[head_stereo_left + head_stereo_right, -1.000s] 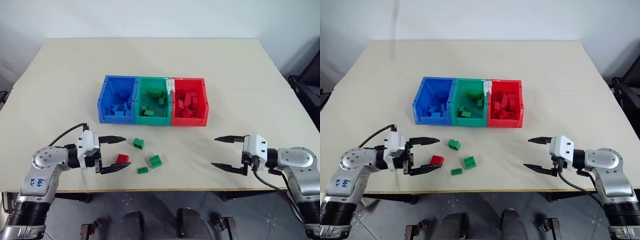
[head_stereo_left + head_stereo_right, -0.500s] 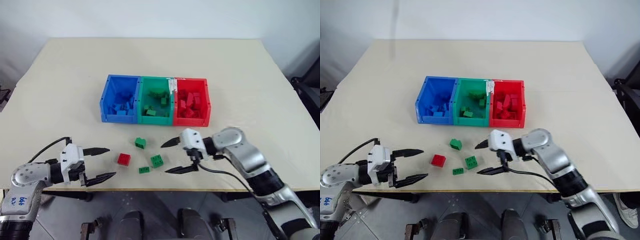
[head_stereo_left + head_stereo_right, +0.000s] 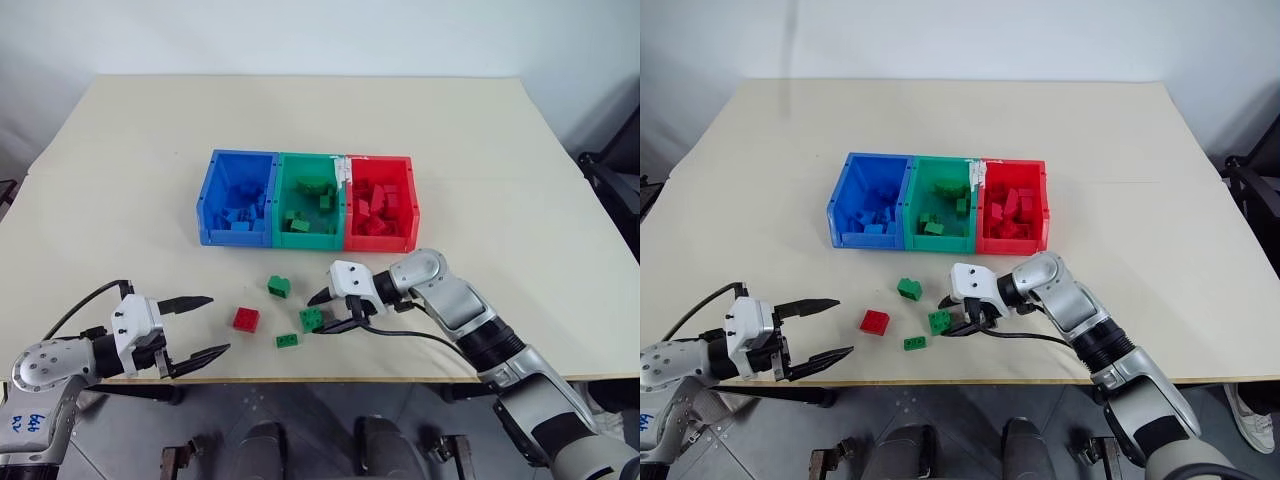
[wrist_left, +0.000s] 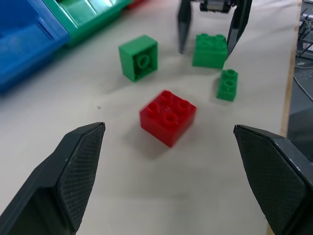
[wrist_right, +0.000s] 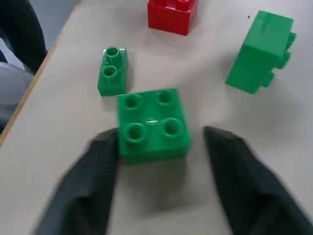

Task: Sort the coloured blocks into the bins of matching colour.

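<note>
The step in hand is the pick-up of the four-stud green block (image 5: 152,122), which sits on the desk (image 3: 500,200) near its front edge, well short of the bins (image 3: 308,200). The right pincer (image 3: 325,313) straddles it, fingers (image 5: 230,161) on either side but not yet pinching — one side still shows a gap. Next it needs to close fully, lift, and carry to the green bin (image 3: 312,235). The left pincer (image 3: 198,327) hangs spread wide and empty, facing the red block (image 4: 167,116).
</note>
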`<act>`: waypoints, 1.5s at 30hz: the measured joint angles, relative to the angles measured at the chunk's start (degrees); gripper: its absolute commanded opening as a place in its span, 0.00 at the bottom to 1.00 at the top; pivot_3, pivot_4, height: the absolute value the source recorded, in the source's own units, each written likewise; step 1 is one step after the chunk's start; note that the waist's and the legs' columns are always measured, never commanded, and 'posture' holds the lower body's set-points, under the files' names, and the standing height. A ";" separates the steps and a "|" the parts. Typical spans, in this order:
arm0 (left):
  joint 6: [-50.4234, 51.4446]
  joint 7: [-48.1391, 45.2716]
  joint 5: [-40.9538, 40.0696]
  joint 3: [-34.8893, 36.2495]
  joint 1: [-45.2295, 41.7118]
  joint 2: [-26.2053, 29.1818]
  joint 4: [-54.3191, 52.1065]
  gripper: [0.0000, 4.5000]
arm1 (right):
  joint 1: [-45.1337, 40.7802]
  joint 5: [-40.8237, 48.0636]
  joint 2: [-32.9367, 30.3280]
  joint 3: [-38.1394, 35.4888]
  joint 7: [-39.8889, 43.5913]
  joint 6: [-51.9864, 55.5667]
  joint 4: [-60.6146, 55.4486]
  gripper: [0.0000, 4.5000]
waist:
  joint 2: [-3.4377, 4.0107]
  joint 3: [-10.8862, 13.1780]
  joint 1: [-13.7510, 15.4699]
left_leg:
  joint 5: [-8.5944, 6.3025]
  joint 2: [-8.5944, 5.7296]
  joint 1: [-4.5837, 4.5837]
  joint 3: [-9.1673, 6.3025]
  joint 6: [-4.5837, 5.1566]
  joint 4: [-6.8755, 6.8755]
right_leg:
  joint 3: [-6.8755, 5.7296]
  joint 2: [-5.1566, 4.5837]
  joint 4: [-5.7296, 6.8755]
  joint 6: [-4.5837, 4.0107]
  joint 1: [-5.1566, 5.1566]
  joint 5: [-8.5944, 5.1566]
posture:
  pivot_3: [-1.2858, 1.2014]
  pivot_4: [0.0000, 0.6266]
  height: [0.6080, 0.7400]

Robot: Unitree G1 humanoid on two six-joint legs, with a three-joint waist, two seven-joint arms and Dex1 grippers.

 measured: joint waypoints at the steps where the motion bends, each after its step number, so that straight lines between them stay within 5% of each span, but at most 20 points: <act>1: -0.01 -0.01 0.00 0.00 -0.12 0.00 0.10 1.00 | 0.03 0.02 -0.02 -0.21 0.08 0.01 -0.04 0.33 | 0.00 0.00 -0.01 | 0.00 0.00 0.00 0.00 0.00 0.00 | 0.00 0.00 0.00 0.00 0.00 0.00 | 0.52 0.24 1.00; 10: -0.05 1.95 -0.53 0.64 -0.69 -2.54 1.58 1.00 | 1.95 6.35 0.95 -8.29 -3.68 6.34 -3.85 0.32 | 0.00 0.00 -0.05 | 0.00 0.03 0.00 0.01 0.01 0.00 | 0.00 0.00 0.01 0.00 0.00 0.00 | 0.52 0.24 1.00; 19: 0.17 6.52 -1.90 5.76 1.08 -4.17 2.21 1.00 | -17.35 5.32 5.53 -20.32 -21.35 4.21 14.90 0.32 | -0.01 0.00 -0.55 | 0.03 0.05 0.01 0.08 -0.07 -0.13 | -0.03 -0.01 0.01 -0.04 -0.09 0.02 | 0.52 0.24 1.00; 27: 0.27 7.09 -1.98 6.07 1.94 -4.21 2.02 1.00 | -21.03 2.14 8.63 -19.93 -23.34 -2.81 28.65 0.94 | 0.00 0.00 -1.57 | 0.02 0.03 -0.02 0.09 -0.06 -0.17 | -0.03 -0.04 0.00 -0.05 -0.11 0.02 | 0.52 0.24 1.00; 30: 0.72 7.26 -2.07 6.05 2.18 -4.22 1.73 1.00 | -20.89 2.25 8.41 -20.51 -22.49 -4.29 28.49 0.99 | 0.00 0.00 -1.68 | 0.02 0.05 -0.02 0.09 -0.06 -0.19 | -0.04 -0.02 0.01 -0.05 -0.12 0.02 | 0.52 0.24 1.00; 34: 1.13 7.12 -2.09 5.71 1.34 -4.21 1.49 1.00 | -16.23 4.08 5.38 -21.47 -18.88 -5.50 21.60 0.99 | 0.00 0.00 -1.47 | 0.00 0.05 -0.03 0.07 -0.06 -0.19 | -0.04 -0.03 0.00 -0.04 -0.11 0.02 | 0.52 0.24 1.00; 45: 1.23 0.87 -1.19 -3.76 -10.33 -3.28 4.15 1.00 | 16.92 14.48 -12.16 -27.55 -3.44 -8.00 -8.46 0.99 | 0.00 0.00 0.16 | -0.03 0.00 0.02 0.13 -0.01 -0.09 | -0.05 0.01 -0.08 -0.03 0.00 0.03 | 0.52 0.24 1.00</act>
